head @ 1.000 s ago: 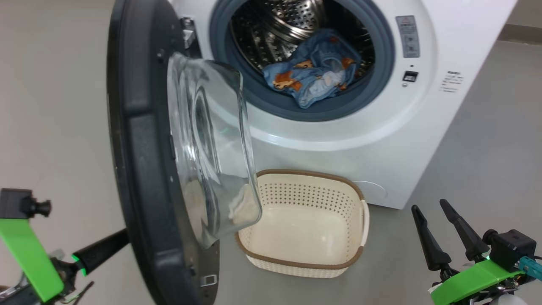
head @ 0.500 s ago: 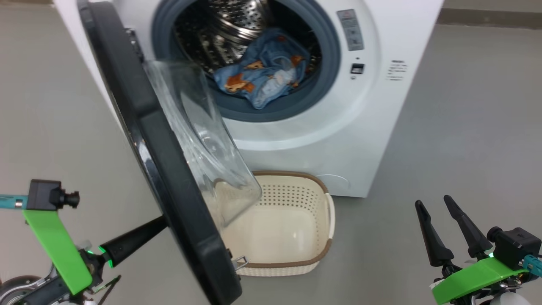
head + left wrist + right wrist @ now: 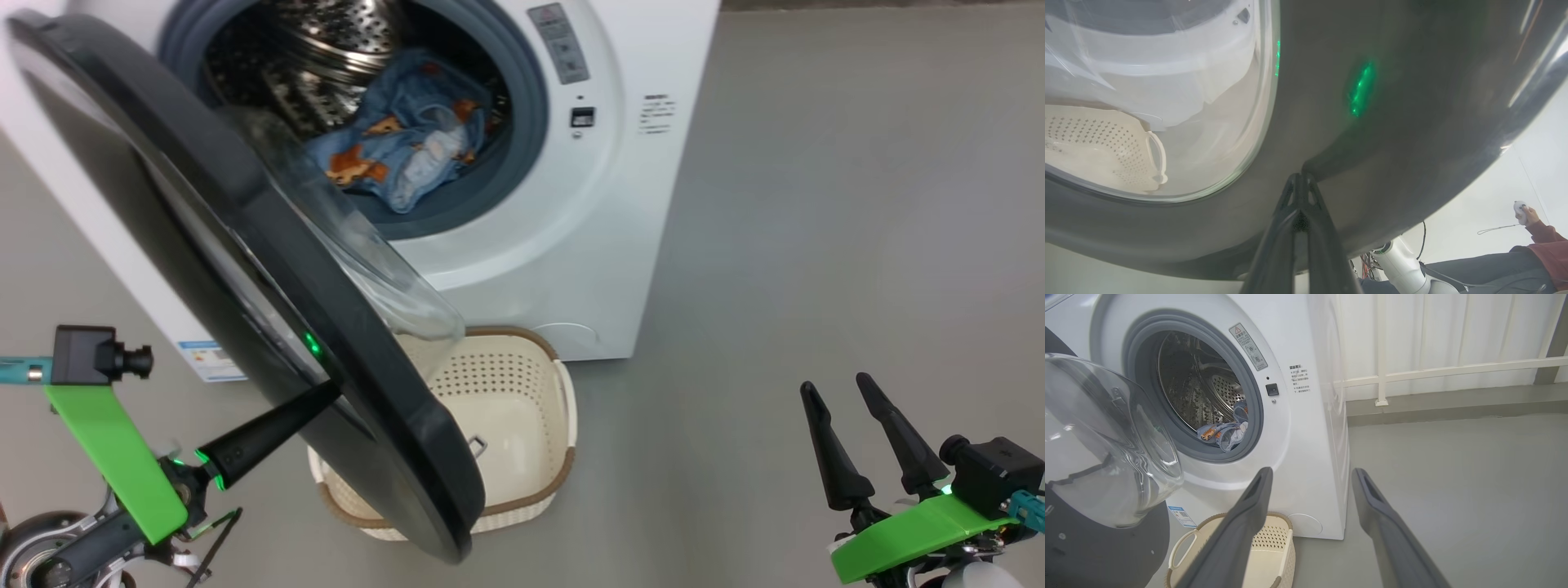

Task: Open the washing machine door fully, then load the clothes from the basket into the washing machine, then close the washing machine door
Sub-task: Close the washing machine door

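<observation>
At the left of the head view, the washing machine door [image 3: 269,269] hangs partway between open and shut. Its glossy black outer face is turned toward the camera and its clear glass bowl toward the drum [image 3: 326,49]. The left end effector [image 3: 326,390] has its two dark fingers pressed together, gripping nothing, with the tip against the door's outer rim. The left wrist view shows the same contact, just beside the glass. The right end effector [image 3: 834,384], at the lower right, stands with fingers apart and empty, well apart from the machine.

The clothes [image 3: 400,139], light blue with orange-brown bears, lie inside the drum at the upper middle. The basket [image 3: 498,380] sits on the floor [image 3: 816,204] just before the washing machine [image 3: 588,245], under the door's lower edge, and looks empty. Opening and loading therefore appear done. What is left is the closing: the door is not yet home against the front.

A second ago the door stood edge-on; now it has swung well round toward the opening, with the left fingers following it. Machine and basket also sit further left in the frame, which I take for the head camera turning. The right end effector is unchanged.
</observation>
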